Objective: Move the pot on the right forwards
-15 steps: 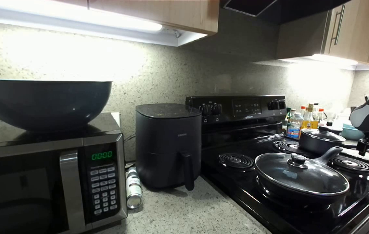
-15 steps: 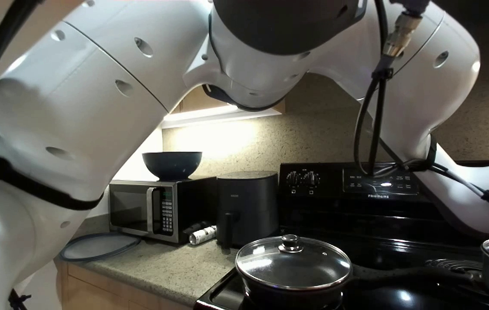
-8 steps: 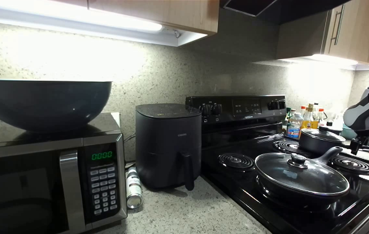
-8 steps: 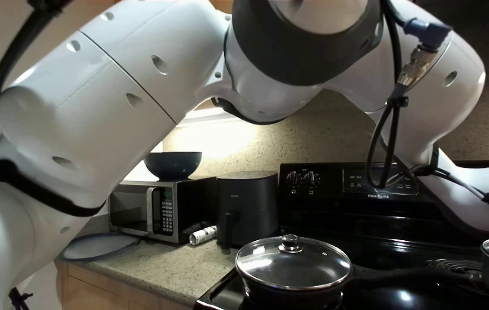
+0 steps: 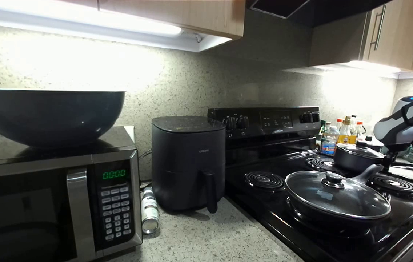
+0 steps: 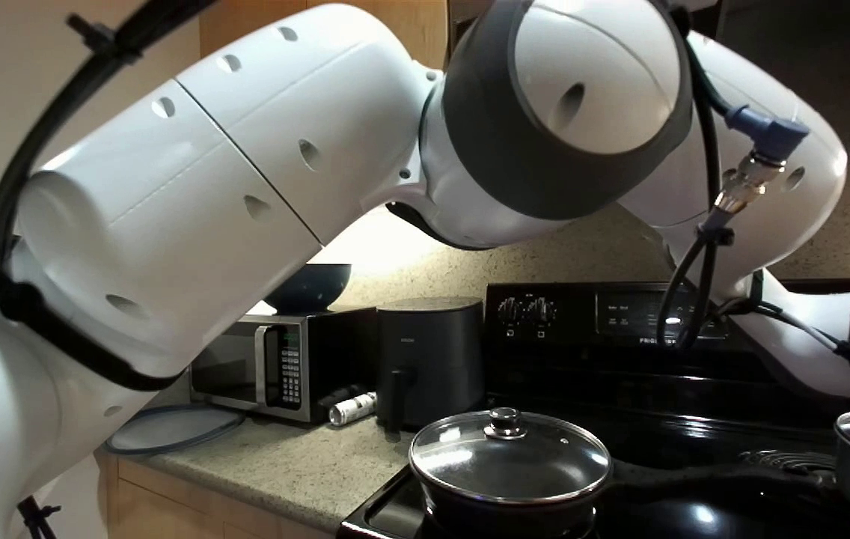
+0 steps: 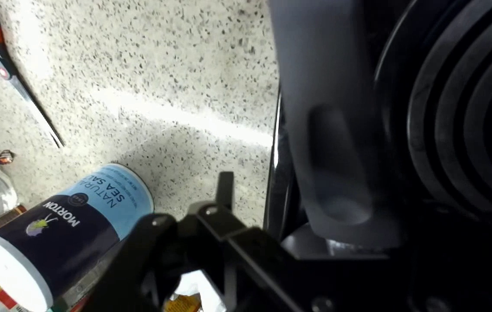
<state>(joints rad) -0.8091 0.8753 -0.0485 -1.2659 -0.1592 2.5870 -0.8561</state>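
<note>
Currently holding the claw [image 5: 387, 167] spread at the handle [image 7: 332, 125] of the pot [image 5: 353, 162], near the right edge of the stove [image 5: 264, 203], presumably to grip there and slide it forwards without upsetting the lid [image 5: 361, 151].

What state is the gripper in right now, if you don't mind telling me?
Gripper: open, not clamped on anything; in the wrist view one finger stands clear of the pot handle, the opposite one is lost in the dark.

I'm swinging the arm [image 6: 170, 224] across, bringing the gripper [image 5: 388, 163] closer to the pot [image 5: 355, 161], which is shifting slightly in both exterior views.
</note>
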